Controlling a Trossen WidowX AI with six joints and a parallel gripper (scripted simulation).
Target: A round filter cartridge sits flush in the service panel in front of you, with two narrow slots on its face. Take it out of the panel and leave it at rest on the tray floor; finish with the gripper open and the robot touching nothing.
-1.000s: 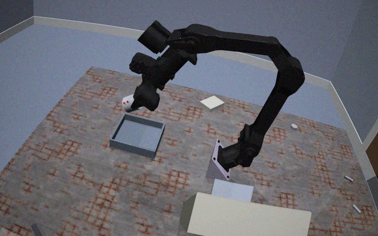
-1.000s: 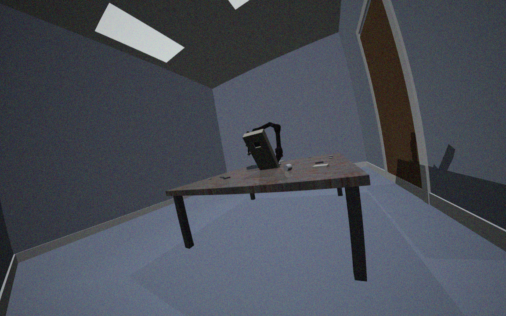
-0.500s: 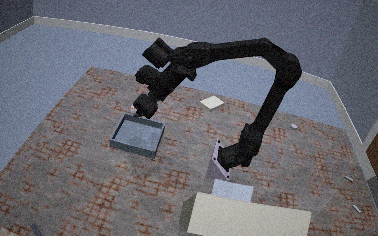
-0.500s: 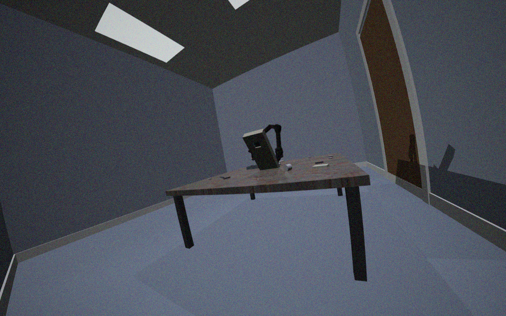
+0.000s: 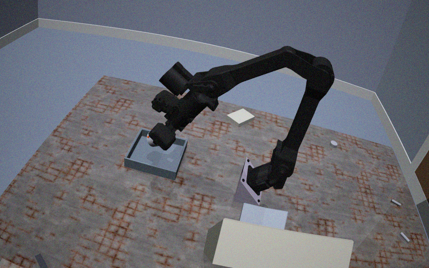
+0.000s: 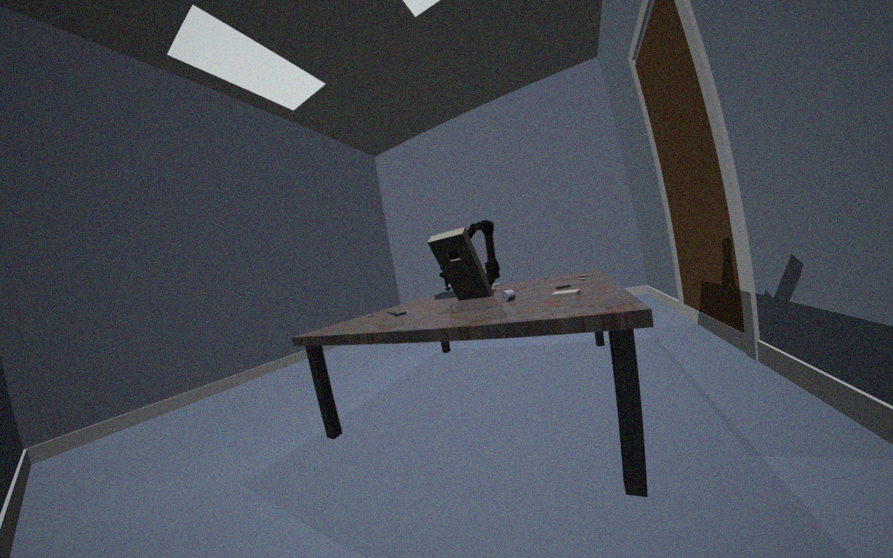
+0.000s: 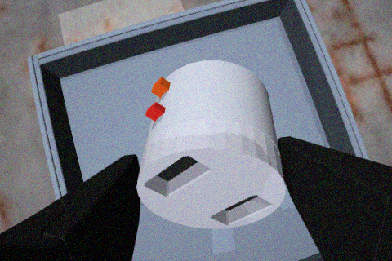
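The white round filter cartridge (image 7: 216,110) (image 5: 152,140) has two slots in its face and an orange and a red mark on its side. My gripper (image 7: 209,158) is shut on it, one finger on each side of the slotted end. The cartridge is tilted, its far end pointing down over the blue-grey tray (image 5: 149,170) (image 7: 165,25). In the top view it is above the tray floor with a shadow below it; the cartridge is mostly hidden there. The service panel (image 5: 282,245) (image 6: 459,266) leans on the table, seen from above and behind; its front face is hidden.
A pale flat block (image 5: 241,116) lies behind and right of the tray. A small white disc (image 5: 333,143) and two small rods (image 5: 396,202) (image 5: 404,236) lie at the right. The arm's base plate (image 5: 243,185) stands between the tray and the panel. The table (image 5: 86,200) carries everything.
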